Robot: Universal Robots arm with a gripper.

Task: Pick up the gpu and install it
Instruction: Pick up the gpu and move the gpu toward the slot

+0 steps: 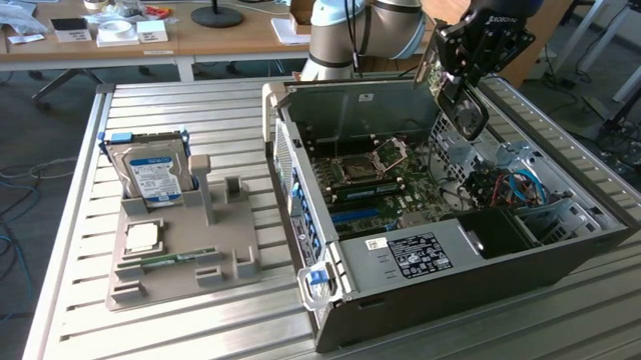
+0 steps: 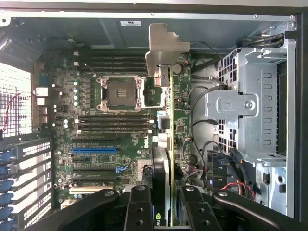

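The end effector point(image 1: 458, 77) is clamped on the gpu point(image 1: 466, 112), hanging it edge-down over the open case point(image 1: 451, 296) toward the counter's point(image 1: 180, 330) far edge, apparently so its connector faces the motherboard point(image 1: 371, 180).

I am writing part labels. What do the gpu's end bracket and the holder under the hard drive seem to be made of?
The gpu end bracket: probably bare sheet metal, thin, silver-grey with a dull sheen, folded tab. The holder: likely matte plastic, uniform beige-grey, blocky slots.
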